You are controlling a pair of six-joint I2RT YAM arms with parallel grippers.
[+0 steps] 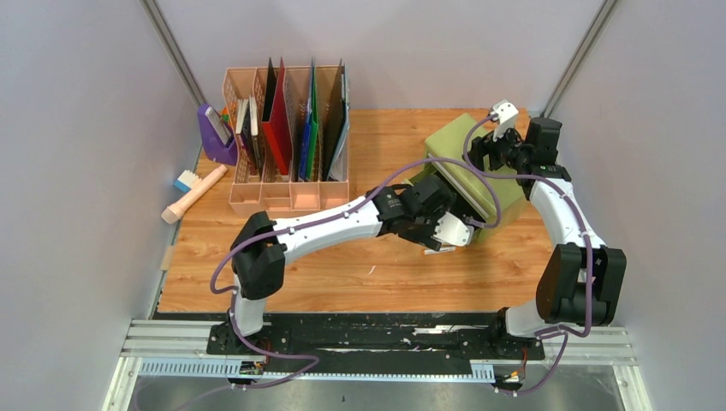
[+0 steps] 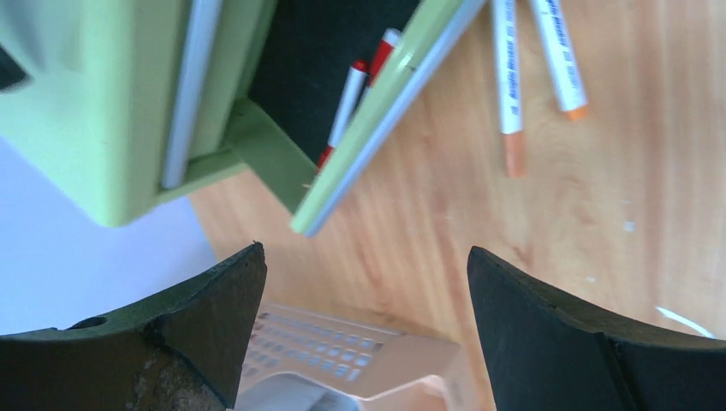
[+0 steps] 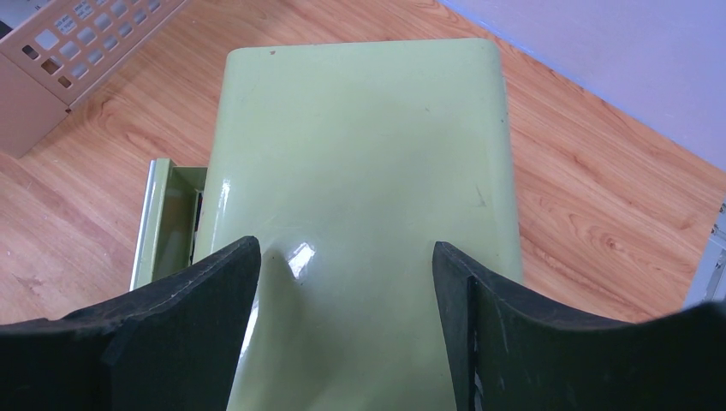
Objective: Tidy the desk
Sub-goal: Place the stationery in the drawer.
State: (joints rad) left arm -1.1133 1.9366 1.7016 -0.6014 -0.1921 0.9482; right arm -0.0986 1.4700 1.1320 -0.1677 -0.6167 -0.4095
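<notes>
Top external view: the desk point(image 1: 342, 274) is lying across the middle of the frame, its black front rail nearest the arm bases; the green cabinet point(image 1: 464, 163) is sitting on its far right part; the file organizer point(image 1: 287, 195) is standing on its far left part, well apart from the cabinet; both arms are reaching to the cabinet, the right from above and the left from the front.

Right wrist view: the right fingers point(image 3: 171, 334) are standing spread over the cabinet top, pinching nothing; whether they are touching the top cannot be told; judged from the pose, they are bracing the cabinet against sliding while the drawer point(image 3: 167, 223) is being worked; the drawer is standing partly out.

Left wrist view: the left fingers point(image 2: 197, 334) are spread wide with nothing between them, hovering just in front of the open drawer; red-capped pens point(image 2: 347, 103) are lying inside it; two white markers point(image 2: 511, 77) with orange tips are lying on the bare desk just beside the drawer front.

Judgement: loose stationery is being gathered into the drawer, hence its open position; the markers are probably next; being thin and round, they are liable to roll, so a pinch across the barrel is advisable.
</notes>
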